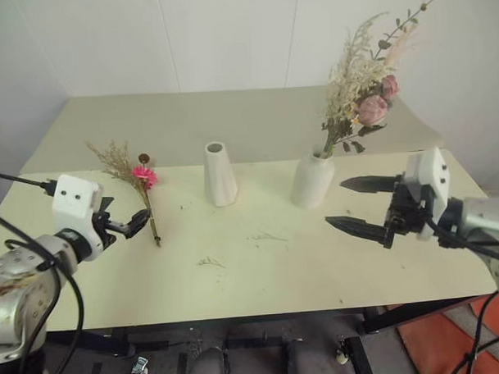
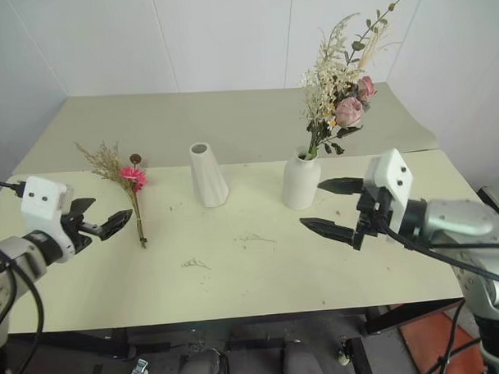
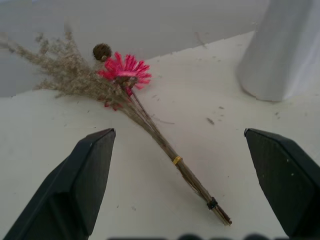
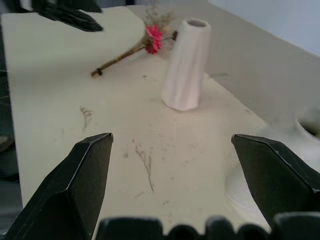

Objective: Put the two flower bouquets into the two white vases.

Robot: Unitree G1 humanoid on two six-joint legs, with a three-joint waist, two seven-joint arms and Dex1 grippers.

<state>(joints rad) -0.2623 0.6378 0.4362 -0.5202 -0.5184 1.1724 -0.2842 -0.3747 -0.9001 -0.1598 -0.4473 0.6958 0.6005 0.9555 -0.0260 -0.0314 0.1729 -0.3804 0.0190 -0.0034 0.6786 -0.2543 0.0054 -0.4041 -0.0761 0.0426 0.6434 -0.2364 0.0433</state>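
The small bouquet (image 1: 137, 184) lies flat on the table (image 1: 260, 269), pink daisy and tan sprigs at the far end, bound stem tips pointing back toward the near edge. It sits well to the left of the slim cone vase (image 1: 219, 174), which stands upright and empty. On the other side of the cone vase stands the rounded vase (image 1: 312, 181), and the large bouquet (image 1: 362, 84) is already in it, plumes and roses rising high above the lip. So half the job looks done, and the small bunch is what's left.

The left gripper (image 1: 124, 223) hangs just beside the stems, on the side away from the cone vase, its fingers spread wide with nothing between them. In the left wrist view the stems run diagonally through the gap. The right gripper (image 1: 361, 204) hovers to the right of the rounded vase, near it but apart, jaws released and empty too.

For a clean pick, I'd take the stems between the yellow band (image 3: 177, 160) and the dark tie (image 3: 212, 203), low against the table, square across them. Leave the stem tips sticking out, since that end has to find the narrow mouth of the cone vase. Pinching near the flower head would likely crush the dried sprigs.
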